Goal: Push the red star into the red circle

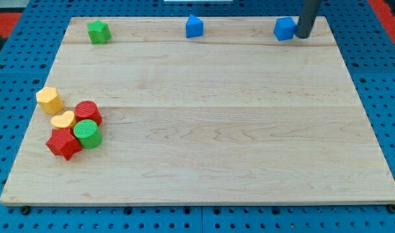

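The red star (63,144) lies at the view's lower left of the wooden board (204,116). The red circle (89,112) sits just up and right of it. A green circle (88,133) lies between them and touches both. A yellow heart (63,120) sits just above the star. My tip (303,35) is at the view's top right, far from the star, right beside a blue block (285,28).
A yellow block (48,99) lies above the cluster at the left. A green star-like block (99,32) sits at the top left. A blue block (194,26) sits at the top centre. Blue pegboard (16,77) surrounds the board.
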